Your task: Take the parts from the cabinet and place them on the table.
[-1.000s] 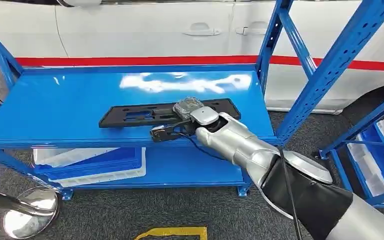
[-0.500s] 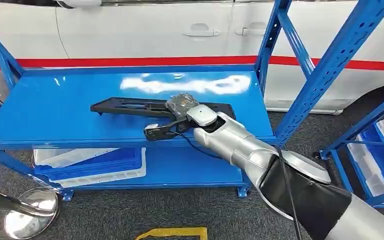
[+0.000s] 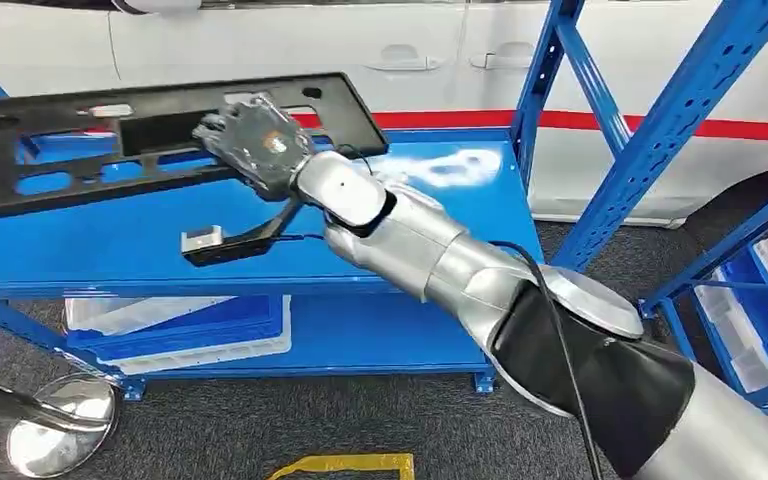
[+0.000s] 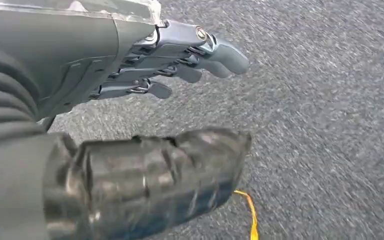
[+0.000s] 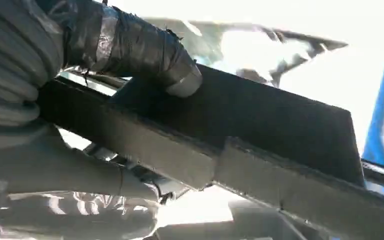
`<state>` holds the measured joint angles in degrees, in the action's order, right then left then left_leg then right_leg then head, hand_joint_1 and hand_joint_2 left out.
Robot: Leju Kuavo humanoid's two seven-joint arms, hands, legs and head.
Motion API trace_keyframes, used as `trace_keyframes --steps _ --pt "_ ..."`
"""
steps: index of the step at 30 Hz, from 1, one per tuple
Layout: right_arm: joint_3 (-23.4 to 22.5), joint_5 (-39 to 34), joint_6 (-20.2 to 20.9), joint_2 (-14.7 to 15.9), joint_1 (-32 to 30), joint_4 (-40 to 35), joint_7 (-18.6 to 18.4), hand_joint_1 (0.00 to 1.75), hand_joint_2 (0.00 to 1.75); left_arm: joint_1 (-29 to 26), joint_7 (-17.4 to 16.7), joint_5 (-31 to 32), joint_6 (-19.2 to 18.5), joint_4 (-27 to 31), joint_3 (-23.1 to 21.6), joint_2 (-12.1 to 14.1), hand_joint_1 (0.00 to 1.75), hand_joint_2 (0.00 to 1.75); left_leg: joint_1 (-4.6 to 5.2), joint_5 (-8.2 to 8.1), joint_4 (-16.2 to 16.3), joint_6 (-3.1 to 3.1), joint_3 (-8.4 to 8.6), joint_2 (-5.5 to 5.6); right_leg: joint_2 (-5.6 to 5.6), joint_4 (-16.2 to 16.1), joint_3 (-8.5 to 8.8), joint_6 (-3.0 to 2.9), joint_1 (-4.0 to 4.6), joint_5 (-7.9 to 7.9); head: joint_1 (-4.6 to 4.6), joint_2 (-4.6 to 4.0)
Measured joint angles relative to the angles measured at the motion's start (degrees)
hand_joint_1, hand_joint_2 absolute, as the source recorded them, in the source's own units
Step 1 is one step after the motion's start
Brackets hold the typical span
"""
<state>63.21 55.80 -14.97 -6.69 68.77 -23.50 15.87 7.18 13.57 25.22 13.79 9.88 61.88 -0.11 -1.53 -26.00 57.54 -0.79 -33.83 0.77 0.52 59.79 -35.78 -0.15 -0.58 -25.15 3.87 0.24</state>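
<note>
- The right hand (image 3: 260,140) grips a long black plastic part (image 3: 80,150), a flat panel with several cut-out openings, and holds it in the air above the blue shelf (image 3: 140,240) of the rack.
- In the head view the fingers (image 3: 222,128) are wrapped over the part's near long edge, close to its right end; most of the panel stretches away from the fingers to the left, slightly tilted, with its far end lower.
- In the right wrist view the taped grey thumb (image 5: 145,55) presses on one face of the black part (image 5: 260,130), while the other fingers are closed under it, so the panel is pinched between them.
- A small dark bracket with a pale tip (image 3: 222,243) hangs below the wrist, just above the shelf surface.
- The left hand (image 4: 145,100) hangs over grey carpet (image 4: 330,100); its dark fingers (image 4: 200,55) are stretched out and apart from the thick thumb (image 4: 180,170), holding nothing.
- Beyond the fingers of the right hand stands a white car body with a red stripe (image 3: 660,125).
- Blue rack uprights (image 3: 660,130) rise to the right of the arm.
- White and blue trays (image 3: 190,330) lie on the lower shelf, beneath the held part.
</note>
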Motion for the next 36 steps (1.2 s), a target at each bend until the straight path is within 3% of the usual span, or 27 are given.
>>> trace_keyframes --steps 7,11,19,20,36 --pt "1.0 0.4 -0.5 -0.7 0.8 -3.0 0.0 1.75 1.75 -0.1 0.0 0.0 0.0 0.0 0.0 0.0 0.00 1.75 -0.01 -0.01 0.0 -0.02 0.02 0.04 -0.12 0.0 0.07 -0.10 0.03 0.04 0.00 0.00" --pt "1.5 1.7 -3.2 -0.9 2.0 -5.0 1.4 1.75 1.75 -0.1 0.5 0.1 0.0 0.0 0.0 0.0 0.00 1.75 -0.01 0.00 0.0 -0.03 0.01 -0.01 -0.08 0.0 0.04 -0.15 0.03 0.10 0.00 0.00" --pt "2.4 5.6 0.8 -0.7 6.7 -16.4 -0.3 1.75 1.75 -0.1 0.7 0.9 -0.7 0.0 0.0 0.2 0.00 1.75 -0.11 0.01 0.0 -0.06 0.03 -0.03 -0.02 0.0 0.00 -0.21 0.04 0.06 0.00 0.00" --pt "2.7 6.1 1.2 -0.5 7.0 -18.0 -0.6 1.75 1.75 -0.2 0.6 0.9 -0.8 0.0 0.0 0.3 0.00 0.00 -0.11 0.00 0.0 -0.07 0.04 -0.03 -0.02 0.0 0.00 -0.21 0.04 0.06 0.00 0.00" --pt "4.2 9.8 3.1 2.3 7.1 -31.0 -3.1 1.75 1.75 -0.2 1.4 1.0 -1.9 0.0 0.0 0.9 0.00 0.00 -0.14 -0.01 0.0 -0.15 0.07 -0.05 -0.01 0.0 0.03 -0.22 0.04 0.06 -0.02 0.00"
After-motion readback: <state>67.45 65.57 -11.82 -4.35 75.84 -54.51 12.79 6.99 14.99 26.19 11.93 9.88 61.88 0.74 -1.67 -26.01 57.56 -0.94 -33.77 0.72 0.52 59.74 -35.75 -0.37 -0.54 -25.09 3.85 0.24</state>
